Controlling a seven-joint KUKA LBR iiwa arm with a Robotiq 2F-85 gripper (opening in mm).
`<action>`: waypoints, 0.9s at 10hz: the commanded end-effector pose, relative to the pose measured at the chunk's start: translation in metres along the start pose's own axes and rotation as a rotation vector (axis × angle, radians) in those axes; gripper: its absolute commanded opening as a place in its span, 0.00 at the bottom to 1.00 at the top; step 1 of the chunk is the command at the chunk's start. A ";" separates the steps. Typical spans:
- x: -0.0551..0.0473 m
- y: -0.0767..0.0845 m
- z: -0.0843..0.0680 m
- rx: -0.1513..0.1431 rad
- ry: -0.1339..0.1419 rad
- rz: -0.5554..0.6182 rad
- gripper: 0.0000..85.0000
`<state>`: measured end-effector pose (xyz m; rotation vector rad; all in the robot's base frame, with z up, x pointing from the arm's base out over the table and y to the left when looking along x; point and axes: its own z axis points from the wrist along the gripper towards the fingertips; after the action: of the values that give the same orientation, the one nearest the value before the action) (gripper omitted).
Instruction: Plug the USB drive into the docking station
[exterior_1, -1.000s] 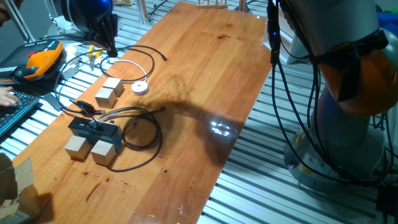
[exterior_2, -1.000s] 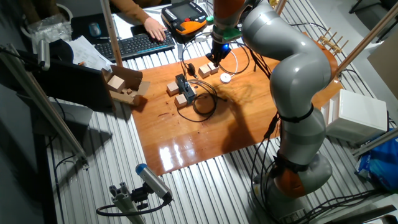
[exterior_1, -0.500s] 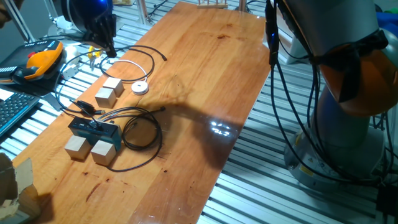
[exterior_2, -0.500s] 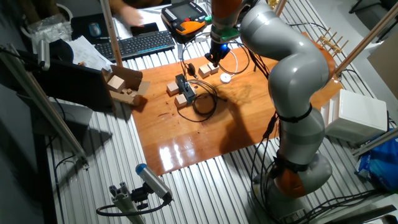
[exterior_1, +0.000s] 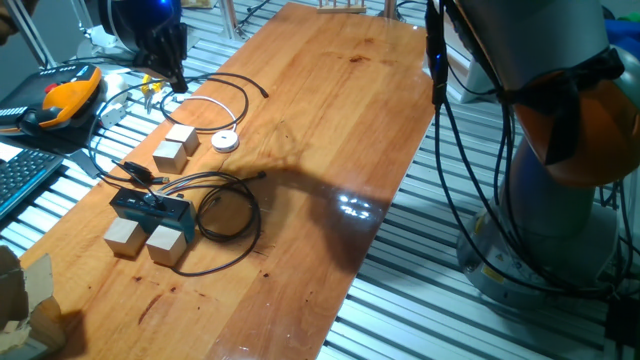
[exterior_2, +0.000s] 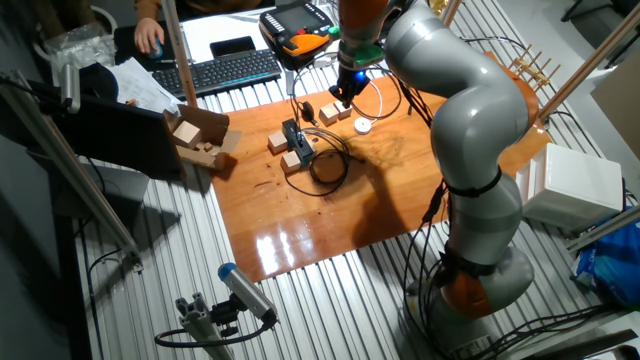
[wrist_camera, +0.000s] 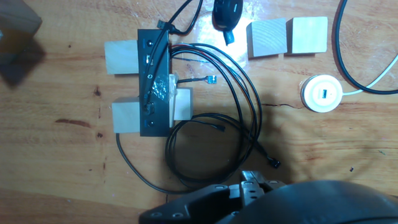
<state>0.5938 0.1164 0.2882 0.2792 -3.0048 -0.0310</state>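
Hanging over the wooden table (exterior_1: 330, 110), the gripper (exterior_1: 176, 78) is up in the air about halfway along the table and points down. It is dark and partly in shadow, and its fingers are shut and hold nothing. In the hand view only a blurry dark part of the hand shows at the bottom edge.

The white puck (wrist_camera: 321, 93) lies on the wood with its white cable (wrist_camera: 367, 56) curving away. Just beside it are two wooden cubes (wrist_camera: 288, 36) that touch each other.

The USB drive (wrist_camera: 225, 14) lies flat on the table between those two cubes and the docking station (wrist_camera: 154, 84). It is a small black stick with a blue tip. It is near one short end of the docking station but apart from it.

The docking station lies flat. Two more pale cubes (exterior_1: 145, 240) sit right against one long side of it. Thin black cables (wrist_camera: 211, 143) run out of it and make a big loop on the wood.

Off the table's edge sit an orange and yellow controller (exterior_1: 65, 100) and a black keyboard (exterior_2: 225, 70). The big grey robot arm (exterior_2: 470, 110) bends over the table from the other side.
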 end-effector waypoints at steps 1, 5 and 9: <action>0.000 0.000 0.000 0.004 -0.004 0.000 0.00; 0.000 0.000 0.001 0.003 -0.001 -0.003 0.00; 0.000 0.002 0.003 -0.003 0.000 0.000 0.00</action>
<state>0.5930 0.1188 0.2855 0.2795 -3.0046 -0.0353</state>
